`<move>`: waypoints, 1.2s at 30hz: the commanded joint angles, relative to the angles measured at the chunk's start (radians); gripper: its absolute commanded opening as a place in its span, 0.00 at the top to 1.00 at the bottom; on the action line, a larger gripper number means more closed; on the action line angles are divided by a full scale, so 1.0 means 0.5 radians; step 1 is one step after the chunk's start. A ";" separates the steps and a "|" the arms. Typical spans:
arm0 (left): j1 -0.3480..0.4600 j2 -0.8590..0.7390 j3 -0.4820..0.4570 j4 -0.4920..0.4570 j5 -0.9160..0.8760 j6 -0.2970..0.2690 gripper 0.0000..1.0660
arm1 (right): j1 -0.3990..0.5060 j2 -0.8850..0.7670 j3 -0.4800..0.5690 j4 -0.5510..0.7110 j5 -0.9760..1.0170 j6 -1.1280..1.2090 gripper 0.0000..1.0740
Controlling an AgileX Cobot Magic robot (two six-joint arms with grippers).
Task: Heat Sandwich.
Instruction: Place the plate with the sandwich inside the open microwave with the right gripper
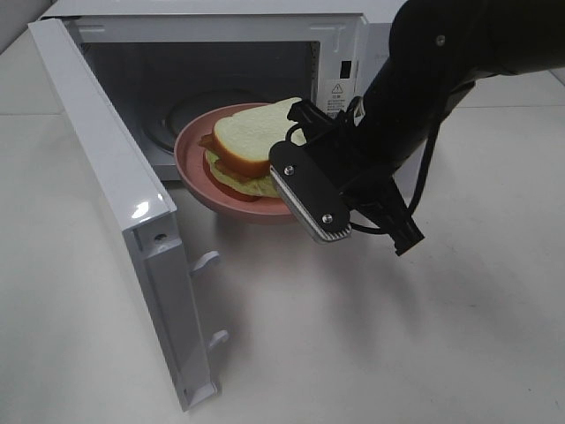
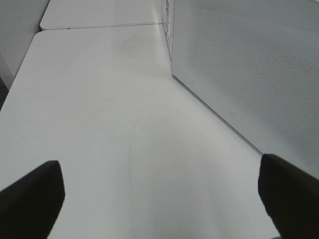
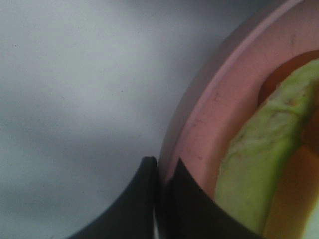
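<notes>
Sandwich (image 1: 247,146), one, on one pink plate (image 1: 190,168), right hand (image 3: 162,164) pinching rim, left hand (image 2: 159,186) splayed

High camera overlooks microwave (image 1: 221,26); right wrist hugs plate (image 3: 214,119) (shared).

A white microwave oven (image 1: 353,26) stands on the pale tabletop (image 1: 371,353), its door (image 1: 115,194) swung wide open to the left. A round pink plate (image 1: 190,168) is at the mouth of the cavity, partly past the sill. Inside lies a glass turntable (image 1: 168,115), and a warning label (image 1: 336,91) marks the front frame.
</notes>
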 commanded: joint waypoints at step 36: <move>-0.006 -0.052 0.002 0.004 -0.016 0.004 0.05 | 0.008 0.696 -1.086 -0.106 0.406 0.264 0.98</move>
